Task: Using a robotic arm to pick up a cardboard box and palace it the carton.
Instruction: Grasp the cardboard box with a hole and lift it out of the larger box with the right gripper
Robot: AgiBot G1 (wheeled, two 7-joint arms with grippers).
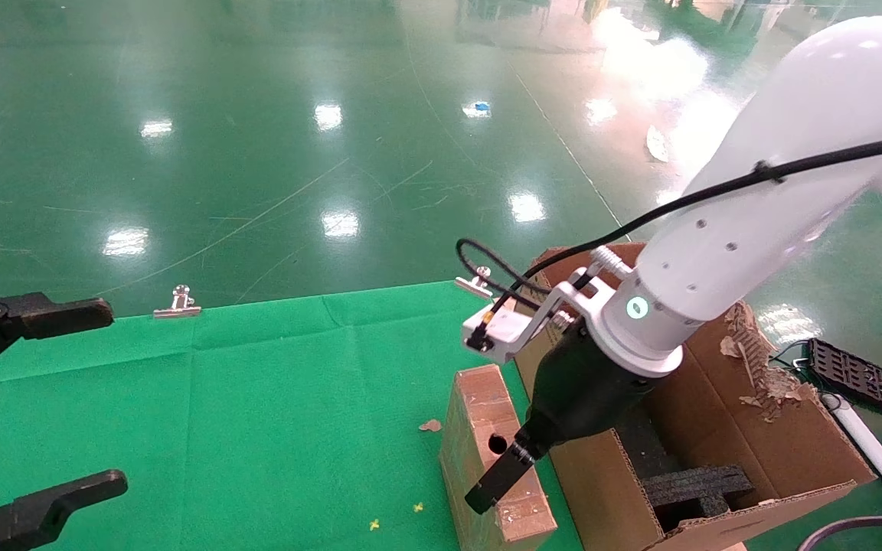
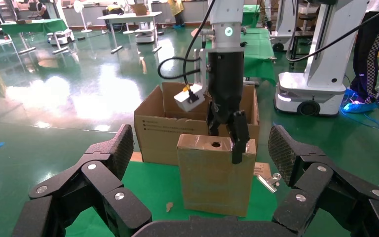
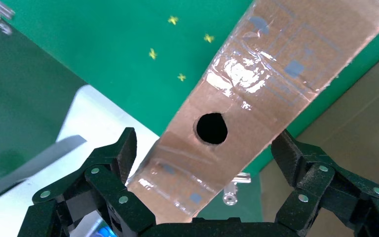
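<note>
The small cardboard box stands upright on the green cloth, right beside the carton. Its taped top has a round hole. My right arm reaches down over it, and the right gripper is open, one finger on each side of the box top, not closed on it. The right wrist view shows the box top between the spread fingers of the right gripper. The left wrist view shows the box, the carton behind it and the right gripper. My left gripper is open and empty at the far left.
Black foam inserts lie inside the carton, whose far right flap is torn. Metal clips hold the cloth's far edge. A cardboard scrap lies on the cloth. A black grid tray lies on the floor at the right.
</note>
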